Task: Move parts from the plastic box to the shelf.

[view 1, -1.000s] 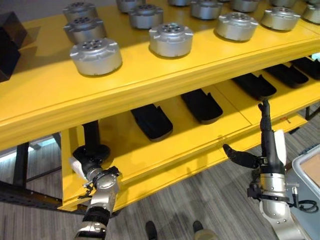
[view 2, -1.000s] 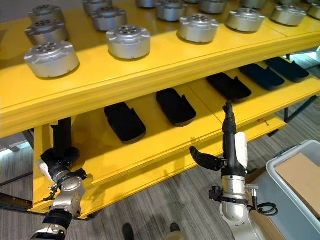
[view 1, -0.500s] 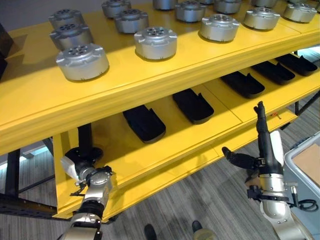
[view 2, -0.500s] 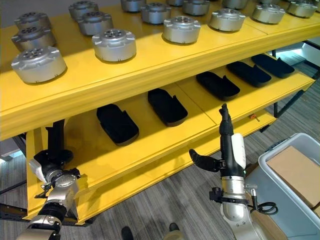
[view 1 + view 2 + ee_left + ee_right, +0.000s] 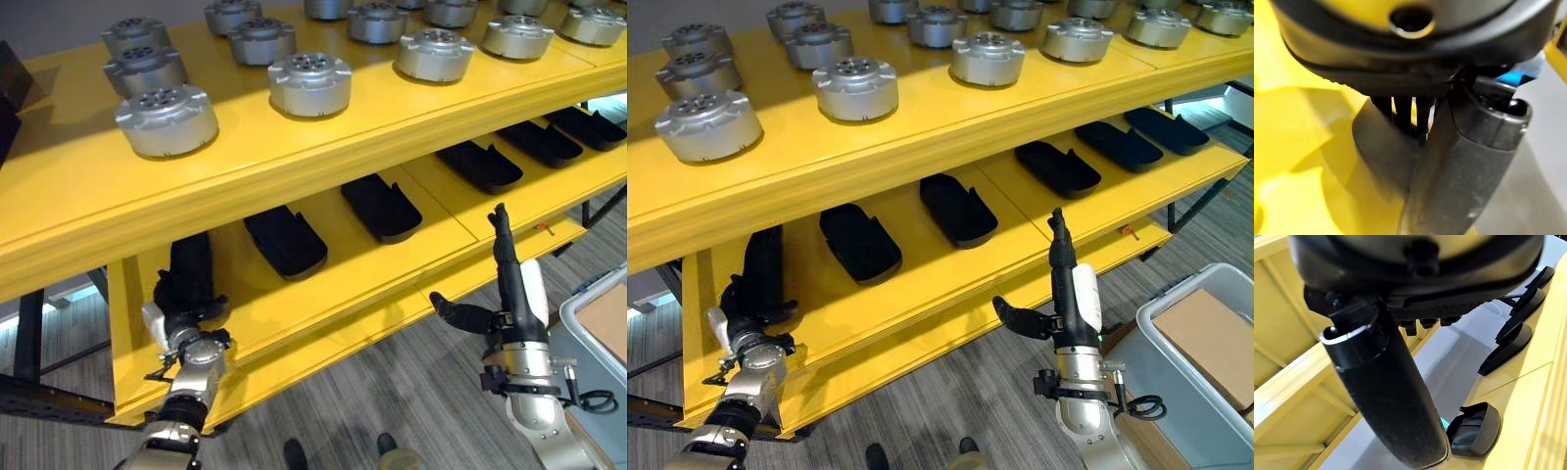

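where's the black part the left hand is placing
The long black plastic part lies at the left end of the yellow shelf's lower level, in the left hand, left of another black part.

No words, numbers or signs can be read anywhere. Nothing is written on the yellow shelf or the round metal parts. No label is seen on the black trays.
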### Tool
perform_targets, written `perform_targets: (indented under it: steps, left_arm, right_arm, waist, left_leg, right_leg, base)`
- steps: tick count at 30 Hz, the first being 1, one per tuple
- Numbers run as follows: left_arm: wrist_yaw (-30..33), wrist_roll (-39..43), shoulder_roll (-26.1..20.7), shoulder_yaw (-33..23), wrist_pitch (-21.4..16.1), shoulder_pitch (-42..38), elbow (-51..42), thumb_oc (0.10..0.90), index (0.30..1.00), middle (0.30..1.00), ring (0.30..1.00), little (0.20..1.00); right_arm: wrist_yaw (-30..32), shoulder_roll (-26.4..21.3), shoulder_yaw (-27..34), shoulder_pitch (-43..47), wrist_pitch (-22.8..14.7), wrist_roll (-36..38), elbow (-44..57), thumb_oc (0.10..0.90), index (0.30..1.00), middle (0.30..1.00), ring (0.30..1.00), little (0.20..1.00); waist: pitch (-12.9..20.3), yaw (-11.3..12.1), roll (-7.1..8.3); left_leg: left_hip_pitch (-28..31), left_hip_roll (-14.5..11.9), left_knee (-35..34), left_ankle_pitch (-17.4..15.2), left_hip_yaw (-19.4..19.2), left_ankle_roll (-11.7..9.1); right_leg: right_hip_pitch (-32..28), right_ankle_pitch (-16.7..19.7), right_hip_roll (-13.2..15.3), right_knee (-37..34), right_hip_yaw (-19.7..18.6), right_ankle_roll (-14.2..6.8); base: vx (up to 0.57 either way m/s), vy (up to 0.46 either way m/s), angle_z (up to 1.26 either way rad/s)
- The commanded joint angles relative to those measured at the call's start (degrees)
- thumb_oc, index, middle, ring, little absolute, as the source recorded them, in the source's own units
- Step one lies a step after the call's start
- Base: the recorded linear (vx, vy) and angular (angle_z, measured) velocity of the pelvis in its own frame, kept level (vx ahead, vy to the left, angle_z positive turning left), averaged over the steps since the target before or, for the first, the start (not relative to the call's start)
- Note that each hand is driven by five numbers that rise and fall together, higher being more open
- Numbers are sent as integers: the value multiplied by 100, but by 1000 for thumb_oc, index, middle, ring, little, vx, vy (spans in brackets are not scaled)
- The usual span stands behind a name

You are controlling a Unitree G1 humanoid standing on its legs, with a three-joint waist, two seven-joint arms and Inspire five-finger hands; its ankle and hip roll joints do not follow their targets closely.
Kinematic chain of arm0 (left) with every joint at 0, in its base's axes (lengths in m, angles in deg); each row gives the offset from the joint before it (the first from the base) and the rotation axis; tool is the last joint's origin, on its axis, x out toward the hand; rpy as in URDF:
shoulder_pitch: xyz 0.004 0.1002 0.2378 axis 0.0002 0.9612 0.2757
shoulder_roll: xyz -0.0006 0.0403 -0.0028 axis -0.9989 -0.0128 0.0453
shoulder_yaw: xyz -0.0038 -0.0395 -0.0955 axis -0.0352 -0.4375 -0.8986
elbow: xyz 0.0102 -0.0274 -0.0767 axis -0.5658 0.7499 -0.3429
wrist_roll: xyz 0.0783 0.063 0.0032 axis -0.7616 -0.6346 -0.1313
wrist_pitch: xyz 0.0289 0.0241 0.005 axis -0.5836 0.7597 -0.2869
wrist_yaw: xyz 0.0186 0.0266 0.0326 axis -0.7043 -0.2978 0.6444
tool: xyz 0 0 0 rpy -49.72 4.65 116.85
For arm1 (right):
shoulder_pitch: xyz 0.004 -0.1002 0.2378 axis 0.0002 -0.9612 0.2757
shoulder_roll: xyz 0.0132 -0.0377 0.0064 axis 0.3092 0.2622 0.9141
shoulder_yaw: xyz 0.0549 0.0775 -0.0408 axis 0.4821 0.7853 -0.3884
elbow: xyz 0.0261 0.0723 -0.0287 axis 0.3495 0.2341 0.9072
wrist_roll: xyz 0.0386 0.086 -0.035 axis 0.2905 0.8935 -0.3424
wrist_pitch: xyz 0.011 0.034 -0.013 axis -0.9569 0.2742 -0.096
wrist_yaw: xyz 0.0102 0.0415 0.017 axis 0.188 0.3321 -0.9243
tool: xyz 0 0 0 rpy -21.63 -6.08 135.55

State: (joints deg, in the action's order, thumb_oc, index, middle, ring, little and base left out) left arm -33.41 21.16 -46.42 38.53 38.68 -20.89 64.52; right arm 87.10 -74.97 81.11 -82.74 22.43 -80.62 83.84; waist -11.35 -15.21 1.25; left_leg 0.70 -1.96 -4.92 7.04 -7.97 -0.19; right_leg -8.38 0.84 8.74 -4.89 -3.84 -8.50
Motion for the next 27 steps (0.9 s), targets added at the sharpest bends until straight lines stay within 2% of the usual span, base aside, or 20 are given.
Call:
perform_targets:
  steps: [1,8,17,27]
  left_arm:
    - [-63,99,-13,-166,-133,-359,-8,900,1000,1000,1000,1000]
    - [-220,295,247,-19,-111,-68,-469,900,1000,1000,1000,1000]
    - [-384,322,251,-17,-33,178,-834,900,1000,1000,1000,1000]
    - [-230,266,259,-67,-8,341,-825,900,1000,1000,1000,1000]
  right_arm:
    - [167,-93,188,705,-345,-136,371,900,1000,1000,1000,1000]
    - [252,-68,198,694,-268,-126,389,900,1000,1000,1000,1000]
    - [248,-30,199,597,-148,-156,482,900,1000,1000,1000,1000]
    - [272,-76,177,565,-80,-150,513,900,1000,1000,1000,1000]
  waist:
    - [115,243,-75]
    - [111,345,-42]
    - [90,398,-57]
    - [94,426,-62]
  left_leg:
    - [496,-366,12,-681,-178,-61]
    - [491,-374,4,-684,-118,-61]
    - [483,-378,9,-672,-92,-64]
    - [490,-385,-2,-674,-64,-76]
  right_leg:
    - [655,-15,-57,527,72,-1]
    - [628,-14,-49,506,153,-1]
    - [615,-27,-47,507,201,14]
    - [599,-45,-44,495,241,26]
  base:
    - [0,0,0]
    - [-12,-31,1]
    - [3,-10,2]
    - [3,-4,2]
